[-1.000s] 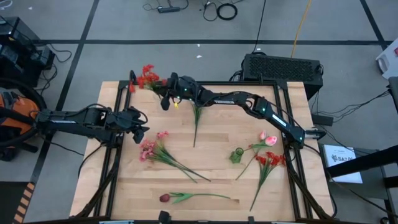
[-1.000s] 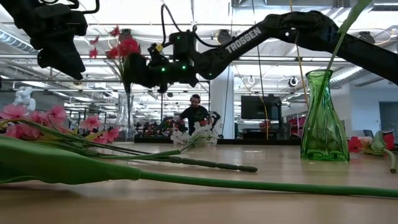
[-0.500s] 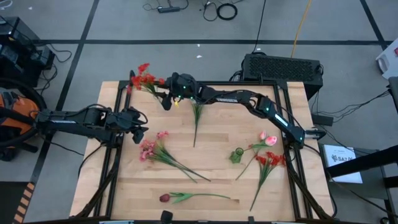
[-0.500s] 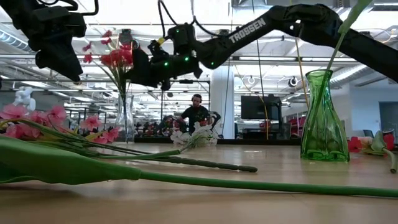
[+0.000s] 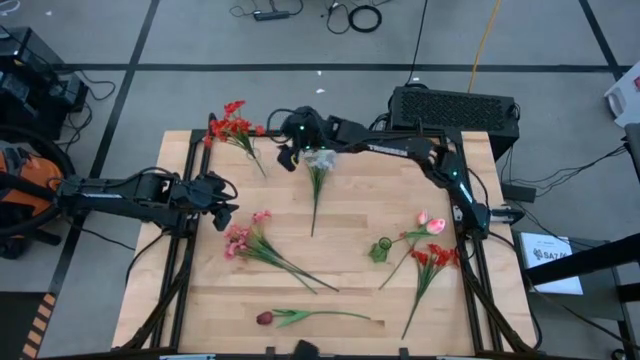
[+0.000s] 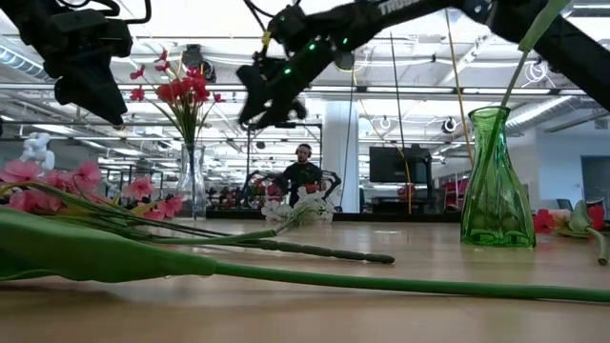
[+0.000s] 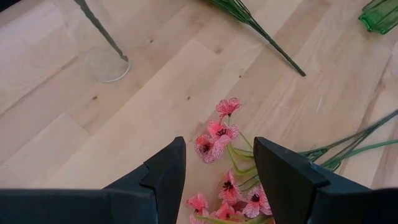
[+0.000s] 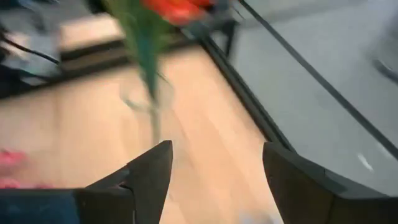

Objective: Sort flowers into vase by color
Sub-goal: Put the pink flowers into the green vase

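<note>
A bunch of bright red flowers [image 5: 232, 125] stands with its stem in a clear glass vase [image 6: 191, 181] at the table's far left. My right gripper [image 5: 288, 158] hangs open in the air just right of it, holding nothing. The stem and vase [image 8: 148, 93] show beyond its fingers. A pale bunch [image 5: 318, 165] lies flat below that arm. My left gripper [image 7: 219, 149] waits open above the pink blossoms [image 5: 245, 238]. A dark red tulip [image 5: 265, 318] lies near the front edge. A green vase [image 5: 380, 250] stands at the right.
More red flowers [image 5: 435, 258] and a pink tulip [image 5: 432, 224] lie by the table's right edge beside the green vase. A black frame rail [image 5: 190, 180] runs along the left side. Bare wood [image 5: 350, 215] lies in the middle of the table.
My right gripper has opened and let go of the red flowers' stem. It has tipped up toward level and drawn back toward the table's right. The red flowers stay in the clear vase, their heads leaning toward the far left.
</note>
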